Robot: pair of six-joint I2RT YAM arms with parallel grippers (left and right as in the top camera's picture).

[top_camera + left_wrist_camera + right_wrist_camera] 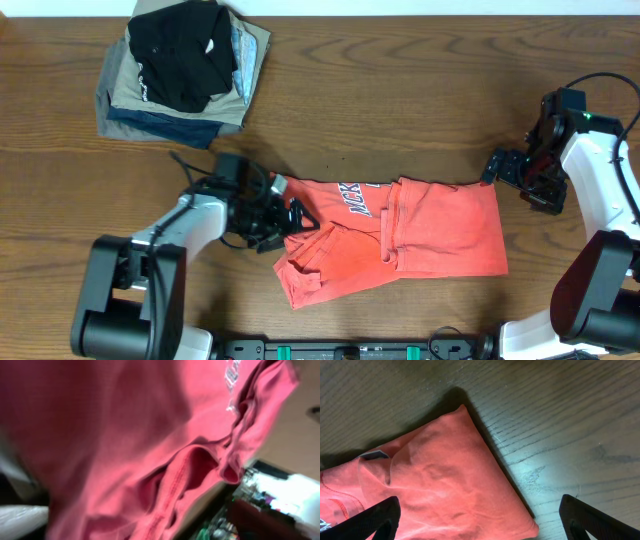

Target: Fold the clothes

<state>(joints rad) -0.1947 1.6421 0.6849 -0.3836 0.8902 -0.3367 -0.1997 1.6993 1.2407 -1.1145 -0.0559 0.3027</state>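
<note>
The coral-red T-shirt (440, 235) lies partly folded and crumpled on the wooden table, with dark lettering (355, 200) showing near its top edge. My left gripper (292, 220) is at the shirt's left edge and its fingers are just closing on the cloth, still mostly open. In the left wrist view, blurred red fabric (125, 445) fills the frame and hides the jaws. My right gripper (497, 166) hovers by the shirt's top right corner. It is open and empty, with its fingers wide apart (485, 525) above the shirt's corner (450, 475).
A pile of folded garments (150, 105) with a black one (185, 50) on top sits at the back left. Bare wooden table (400, 90) lies behind the shirt. The table's front edge is close below the shirt.
</note>
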